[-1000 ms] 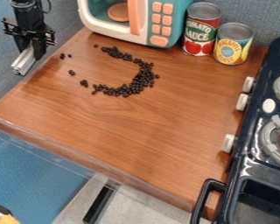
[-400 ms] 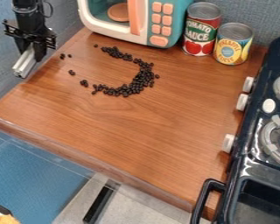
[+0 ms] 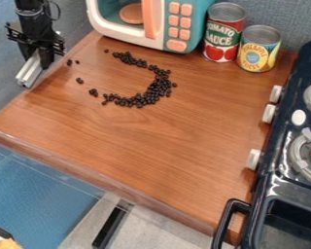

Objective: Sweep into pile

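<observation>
My gripper [image 3: 41, 61] hangs at the upper left, over the counter's left edge, shut on a pale metallic bar-like sweeping tool [image 3: 30, 71] that slants down to the left. To the right of it, dark beans [image 3: 159, 86] lie on the wooden counter in a curved band that opens to the left. Several loose beans [image 3: 93, 92] are scattered on the left side of that band, nearer the tool. Tool and beans are apart.
A toy microwave [image 3: 159, 22] stands at the back, with a red can [image 3: 223, 32] and a yellow can [image 3: 258, 48] beside it. The toy stove [image 3: 294, 160] runs along the right side, its black handle [image 3: 228, 221] at the front. The counter's front edge [image 3: 106, 181] slants across the lower left.
My gripper and the tool have shifted very slightly right and down. The beans lie as before.
</observation>
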### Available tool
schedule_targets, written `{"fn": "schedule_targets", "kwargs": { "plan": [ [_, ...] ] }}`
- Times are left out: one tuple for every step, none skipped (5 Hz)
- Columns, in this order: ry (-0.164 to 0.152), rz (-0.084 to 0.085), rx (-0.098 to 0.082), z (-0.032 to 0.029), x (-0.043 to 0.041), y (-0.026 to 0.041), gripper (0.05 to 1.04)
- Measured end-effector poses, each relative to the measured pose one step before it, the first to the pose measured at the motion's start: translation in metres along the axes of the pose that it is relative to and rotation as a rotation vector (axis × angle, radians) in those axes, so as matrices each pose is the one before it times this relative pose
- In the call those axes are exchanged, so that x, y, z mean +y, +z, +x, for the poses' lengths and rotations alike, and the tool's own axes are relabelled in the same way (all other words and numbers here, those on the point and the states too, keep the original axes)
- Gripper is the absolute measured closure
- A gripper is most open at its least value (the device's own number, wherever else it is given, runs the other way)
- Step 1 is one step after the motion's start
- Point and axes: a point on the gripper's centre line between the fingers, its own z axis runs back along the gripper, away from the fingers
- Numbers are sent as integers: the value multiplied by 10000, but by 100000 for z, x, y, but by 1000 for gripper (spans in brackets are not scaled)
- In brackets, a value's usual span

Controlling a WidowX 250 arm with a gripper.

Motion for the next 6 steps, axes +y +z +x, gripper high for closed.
{"fn": "schedule_targets", "kwargs": {
  "plan": [
    [-196,-340,39,-450,-1142,279,689],
    [-250,141,-544,118,-401,2067,689],
    [-15,-115,17,-11,-99,293,689],
    [10,356,481,-172,675,-1356,689],
    [56,156,812,720,57,-1910,689],
    [99,206,359,893,101,-565,689]
  ]
}}
